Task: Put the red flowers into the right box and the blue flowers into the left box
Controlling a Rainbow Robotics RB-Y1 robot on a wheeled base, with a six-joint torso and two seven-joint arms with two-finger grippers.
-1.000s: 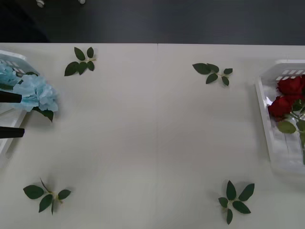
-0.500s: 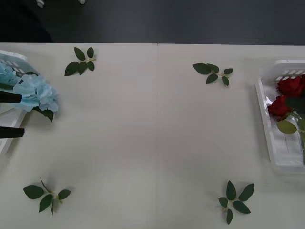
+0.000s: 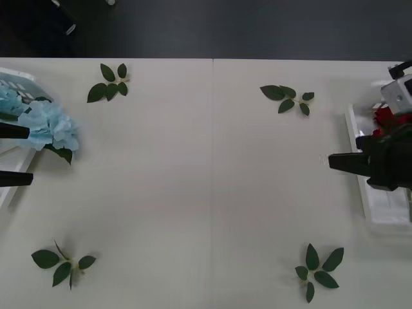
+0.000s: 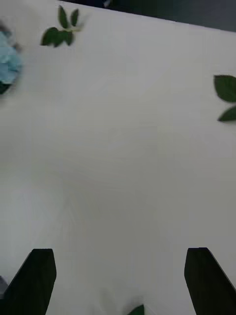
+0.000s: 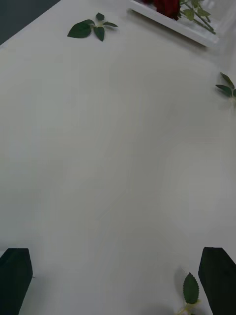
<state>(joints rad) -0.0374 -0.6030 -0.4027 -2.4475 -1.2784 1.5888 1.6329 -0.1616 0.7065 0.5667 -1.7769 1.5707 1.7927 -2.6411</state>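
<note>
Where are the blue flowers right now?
In the front view, the blue flowers sit at the table's far left, over the left box rim, beside the left end effector.

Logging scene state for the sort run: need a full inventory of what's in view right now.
blue flowers: a pale blue cluster, at least two heads, far left, one head overhanging the tray rim.
left box: one, white, at the table's left edge, mostly cut off.
red flowers: deep red blooms, count unclear, in the right tray, partly behind the arm.
right box: one, white, right edge.
leaf sprigs: four, dark green, loose near the table's four corners.
table: one, off-white.
left gripper: black fingers, open, by the left box.
right gripper: black fingers, open, arm over the right box.
</note>
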